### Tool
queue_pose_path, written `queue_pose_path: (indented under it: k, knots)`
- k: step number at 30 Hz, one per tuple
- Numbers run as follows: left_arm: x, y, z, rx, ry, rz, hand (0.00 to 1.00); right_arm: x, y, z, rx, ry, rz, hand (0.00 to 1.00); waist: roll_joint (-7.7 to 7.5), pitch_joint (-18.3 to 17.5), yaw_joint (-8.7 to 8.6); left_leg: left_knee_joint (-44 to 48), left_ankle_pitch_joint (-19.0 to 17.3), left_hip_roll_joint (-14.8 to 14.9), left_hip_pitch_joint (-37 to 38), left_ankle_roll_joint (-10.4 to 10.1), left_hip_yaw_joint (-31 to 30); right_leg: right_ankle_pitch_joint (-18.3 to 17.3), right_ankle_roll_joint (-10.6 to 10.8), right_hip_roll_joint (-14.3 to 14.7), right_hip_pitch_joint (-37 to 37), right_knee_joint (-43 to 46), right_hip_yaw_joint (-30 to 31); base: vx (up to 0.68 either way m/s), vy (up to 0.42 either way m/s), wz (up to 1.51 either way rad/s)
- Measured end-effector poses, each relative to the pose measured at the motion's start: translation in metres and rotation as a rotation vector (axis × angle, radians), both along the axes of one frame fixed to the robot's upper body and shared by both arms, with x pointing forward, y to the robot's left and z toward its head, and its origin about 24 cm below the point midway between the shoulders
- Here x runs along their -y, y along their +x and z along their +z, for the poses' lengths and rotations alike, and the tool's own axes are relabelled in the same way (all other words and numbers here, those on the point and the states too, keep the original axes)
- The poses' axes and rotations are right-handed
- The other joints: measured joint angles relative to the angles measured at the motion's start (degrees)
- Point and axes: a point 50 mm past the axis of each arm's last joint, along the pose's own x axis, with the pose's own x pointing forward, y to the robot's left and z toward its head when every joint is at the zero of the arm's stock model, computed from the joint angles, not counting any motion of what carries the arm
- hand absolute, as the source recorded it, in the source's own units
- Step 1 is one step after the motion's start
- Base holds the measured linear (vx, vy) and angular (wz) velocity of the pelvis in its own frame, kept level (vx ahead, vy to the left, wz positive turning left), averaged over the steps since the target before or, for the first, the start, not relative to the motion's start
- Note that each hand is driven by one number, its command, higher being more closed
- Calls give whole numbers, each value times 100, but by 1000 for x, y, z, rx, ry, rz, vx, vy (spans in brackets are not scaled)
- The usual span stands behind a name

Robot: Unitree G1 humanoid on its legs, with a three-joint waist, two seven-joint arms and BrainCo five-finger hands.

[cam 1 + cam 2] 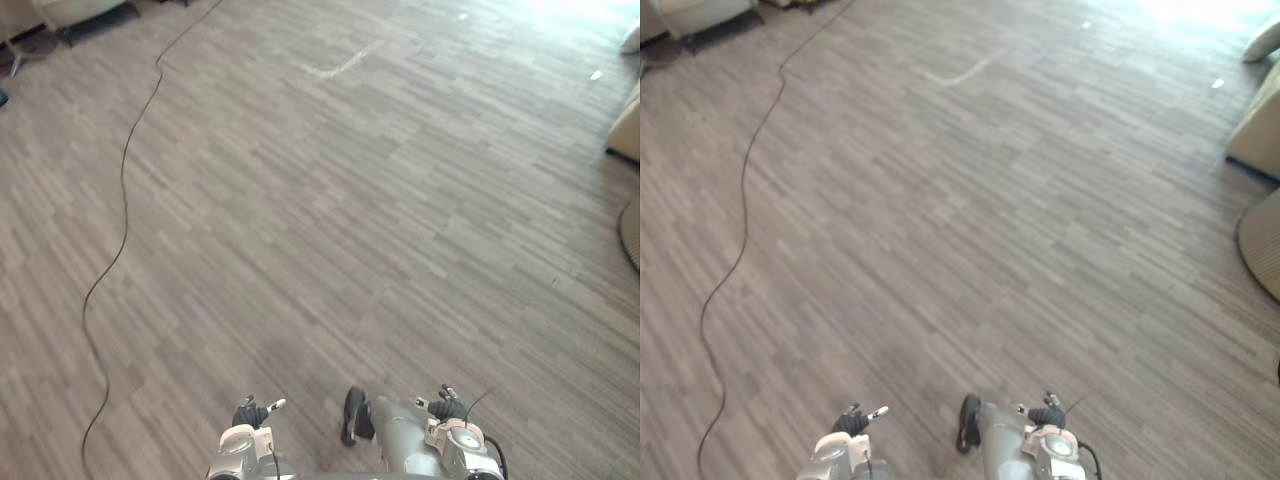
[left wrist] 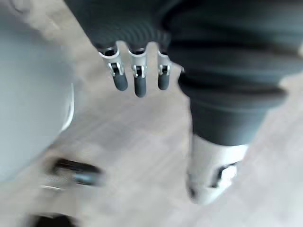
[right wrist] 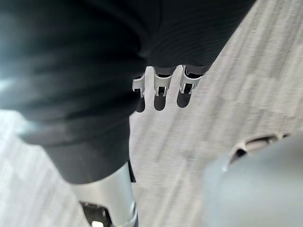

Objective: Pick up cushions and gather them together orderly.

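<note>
Wide grey plank floor (image 1: pixel 330 220) ahead, bare through the middle. Over at the far right edge, pale cushions (image 1: pixel 1255 125) poke into view, cut off by the frame and well apart from the robot. By my read the job's barely begun: nothing gathered, nothing carried, and a walk over to the right comes first. Left hand (image 2: pixel 137 80): fingers hanging straight, released, touching nothing. Right hand (image 3: pixel 160 94): same story, fingers loose above the floor, empty. 2 free hands, 0 cushions collected.

Bright glare washes the far right of the floor (image 1: pixel 330 250), elsewhere softly, evenly lit.
</note>
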Motion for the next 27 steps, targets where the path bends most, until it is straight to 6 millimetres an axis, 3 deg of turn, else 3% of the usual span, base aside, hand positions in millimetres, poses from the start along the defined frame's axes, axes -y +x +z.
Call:
queue_pose_path:
  k: [2, 3, 4, 6, 7, 8, 9, 10, 12, 13, 14, 16, 17, 19, 21, 22, 23, 24, 25, 26, 27]
  knots:
    - [0, 4, 3, 31, 0, 1, 0, -4, 2, 0, 5, 7, 12, 0, 20, -27, 92, -852, -195, -111, -621, 212, 71, -96, 235, 81, 444, -273, 346, 447, 32, -91]
    - [1, 6, 5, 47, -6, 10, 0, -4, -1, -1, -5, 11, 7, 0, 24, -28, 185, -1836, -204, -296, -835, 248, 53, -193, 351, 78, 709, -378, 654, 537, 113, -113]
    - [2, 7, 6, 59, -20, 31, 0, -6, -4, -3, -17, 15, 4, 0, 57, -29, 256, -2871, -78, -509, -985, 111, -157, -299, 449, 54, 960, -523, 910, 537, 144, -108]
    - [2, 7, 6, 69, -21, 38, 0, -6, -5, -3, -21, 15, 4, 0, 87, -64, 287, -4028, 222, -684, -1223, -25, -451, -535, 552, 47, 1253, -653, 1209, 575, 251, -96]
    - [0, 8, 7, 75, -15, 41, 0, -8, -7, -4, -29, 21, 4, 0, -5, -118, 340, -4115, 780, -779, -1304, 76, -567, -698, 625, -52, 1399, -645, 1425, 658, 321, -90]
    - [-2, 7, 7, 74, -14, 44, 0, -11, -8, -5, -35, 28, 2, 0, -76, -177, 366, -4097, 1007, -834, -1290, 171, -562, -756, 695, -135, 1440, -641, 1526, 758, 345, -76]
    - [-9, 6, 7, 71, 5, 44, 0, -15, -16, -9, -59, 37, -7, 0, -322, -393, 372, -3956, 1268, -1065, -1305, 468, -499, -840, 854, -411, 1454, -562, 1698, 947, 370, -60]
    - [-14, 9, 9, 77, 19, 42, 0, -18, -19, -11, -73, 49, -10, 0, -536, -396, 389, -3684, 984, -1153, -1264, 691, -323, -795, 1116, -594, 1248, 0, 1774, 793, 288, -55]
    - [-19, 8, 8, 65, 32, 40, 0, -25, -21, -12, -85, 68, -10, 0, -644, -360, 416, -3612, 640, -1226, -911, 726, -111, -475, 1534, -694, 820, 1369, 1762, 634, 261, -42]
    - [-20, 5, 5, 37, 35, 37, 0, -21, -21, -12, -81, 52, 5, 0, -649, -315, 326, -3821, 324, -1369, -307, 776, -46, 326, 1733, -877, 187, 3037, 1607, 900, 360, -35]
    - [-17, -1, 0, -8, 28, 26, 0, -18, -18, -9, -60, 39, 16, 0, -602, -286, 217, -3960, 47, -1465, 276, 844, -1, 205, 1653, -1006, -171, 4034, 1389, 739, 268, -27]
    - [-11, -4, -3, -29, 14, 14, 0, -14, -14, -6, -33, 25, 22, 0, -444, -267, 182, -4146, -193, -1441, 840, 864, 69, -33, 1467, -1010, -529, 4289, 1113, 516, 156, -20]
    - [-7, -4, -3, -30, 3, 12, 0, -12, -13, -5, -17, 22, 21, 0, -360, -299, 178, -4366, -363, -1401, 1237, 825, 104, -224, 1343, -1038, -956, 4137, 710, 563, 127, -17]
    - [-2, -7, -6, -51, -11, 5, 0, -8, -8, -2, 4, 11, 18, 0, -350, -288, 125, -4809, -449, -1395, 1879, 869, 119, -437, 1080, -1058, -1578, 3266, 126, 719, 88, 12]
    - [2, -9, -8, -68, -24, 0, 0, -2, -8, -1, 12, 7, -17, 0, -351, -285, 32, -5208, -450, -1387, 2385, 869, 101, -82, 1078, -1040, -1882, 1673, -311, 640, -11, 44]
    - [2, -11, -9, -72, -28, -1, 0, 0, -10, -1, 2, 5, -22, 0, -388, -277, 11, -5345, -454, -1467, 2616, 868, 79, 264, 1078, -1027, -1899, 970, -339, 521, -55, 34]
    - [2, -11, -9, -73, -28, -1, 0, 0, -11, -2, -3, 4, -24, 0, -414, -263, 0, -5393, -460, -1504, 2742, 875, 59, 430, 1063, -1027, -1906, 690, -303, 862, -119, 45]
    - [8, -15, -11, -84, -43, -3, 0, 6, -13, -2, -13, -3, -28, 0, -306, -283, -105, -5295, -477, -1484, 3059, 885, -216, 852, 636, -964, -1897, 1116, -36, 603, -95, 28]
    - [11, -14, -11, -84, -48, -10, 0, 9, -12, -2, -12, -14, -25, 0, -232, -308, -116, -5160, -444, -1422, 3066, 835, -244, 645, 642, -963, -1911, 1322, -49, 890, -182, 25]
    - [16, -16, -12, -92, -58, -21, 0, 14, -9, 1, 3, -28, -23, 0, -42, -284, -120, -4497, -368, -1295, 2886, 705, -469, 220, 544, -974, -1899, 1749, -107, 566, -140, 5]
    - [18, -16, -12, -95, -59, -35, 0, 17, -7, 2, 7, -33, -24, 0, 49, -286, -155, -3670, -261, -1196, 2557, 474, -644, -8, 519, -951, -1824, 1868, -157, 979, -213, 9]
